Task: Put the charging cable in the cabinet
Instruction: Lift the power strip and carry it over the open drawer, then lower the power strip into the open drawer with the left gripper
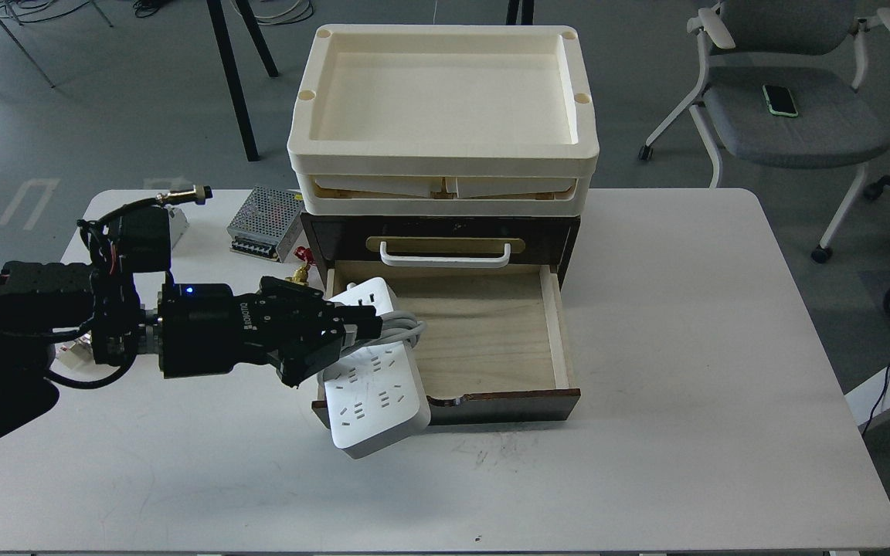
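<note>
My left tool (371, 318) is clamped across the far half of the power strip (374, 378), pinching it over its coiled white cord (406, 328); the strip hangs tilted over the left wall of the open drawer (491, 328), its near end jutting past the drawer's front toward the tabletop's near edge. The drawer is pulled out of the dark-brown cabinet (561, 239), which stands at the middle of the far edge of the tabletop (684, 386) with cream trays (445, 154) stacked on top. A perforated metal power supply (263, 220) sits just left of the cabinet near the far edge.
</note>
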{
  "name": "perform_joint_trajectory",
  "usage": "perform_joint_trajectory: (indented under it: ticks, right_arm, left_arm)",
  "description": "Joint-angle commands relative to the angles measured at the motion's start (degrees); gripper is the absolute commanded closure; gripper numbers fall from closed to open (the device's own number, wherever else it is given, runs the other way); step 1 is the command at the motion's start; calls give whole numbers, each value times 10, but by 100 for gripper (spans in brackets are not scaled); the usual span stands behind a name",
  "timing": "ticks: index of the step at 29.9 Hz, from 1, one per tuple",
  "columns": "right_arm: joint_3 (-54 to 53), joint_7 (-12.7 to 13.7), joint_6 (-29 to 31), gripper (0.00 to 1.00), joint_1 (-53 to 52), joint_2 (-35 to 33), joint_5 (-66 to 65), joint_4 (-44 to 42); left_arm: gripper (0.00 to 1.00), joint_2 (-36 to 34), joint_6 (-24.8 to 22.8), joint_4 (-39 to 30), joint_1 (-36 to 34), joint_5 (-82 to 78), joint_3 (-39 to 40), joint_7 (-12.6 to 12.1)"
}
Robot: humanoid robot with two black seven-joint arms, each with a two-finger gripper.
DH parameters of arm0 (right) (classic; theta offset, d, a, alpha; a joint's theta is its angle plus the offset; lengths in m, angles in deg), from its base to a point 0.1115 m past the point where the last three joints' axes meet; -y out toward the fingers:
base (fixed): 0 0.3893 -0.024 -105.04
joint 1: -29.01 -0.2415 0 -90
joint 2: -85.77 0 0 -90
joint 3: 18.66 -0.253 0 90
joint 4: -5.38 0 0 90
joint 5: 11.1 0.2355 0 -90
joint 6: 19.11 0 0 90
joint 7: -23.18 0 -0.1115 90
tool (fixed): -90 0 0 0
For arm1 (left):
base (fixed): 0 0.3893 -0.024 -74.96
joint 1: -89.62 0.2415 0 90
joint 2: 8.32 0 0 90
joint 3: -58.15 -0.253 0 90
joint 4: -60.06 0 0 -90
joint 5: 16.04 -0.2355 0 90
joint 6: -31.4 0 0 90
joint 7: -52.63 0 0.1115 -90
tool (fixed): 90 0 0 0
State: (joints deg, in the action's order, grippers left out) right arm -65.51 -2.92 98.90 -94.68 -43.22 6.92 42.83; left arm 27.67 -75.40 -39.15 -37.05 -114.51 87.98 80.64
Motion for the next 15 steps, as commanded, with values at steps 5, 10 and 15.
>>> perform_joint_trajectory:
  ticks: [5, 10, 15]
  right_arm:
    - [0, 0, 0, 0, 5, 0, 0, 1]
    - [-1, 0, 0, 0, 7, 0, 0, 1]
    - [-1, 0, 0, 0, 8, 0, 0, 1]
  left_arm:
    - [100, 93, -41, 105, -56, 39, -35, 0]
    - [100, 125, -40, 154, -60, 39, -64, 0]
    - [100, 140, -42, 192, -60, 40, -71, 0]
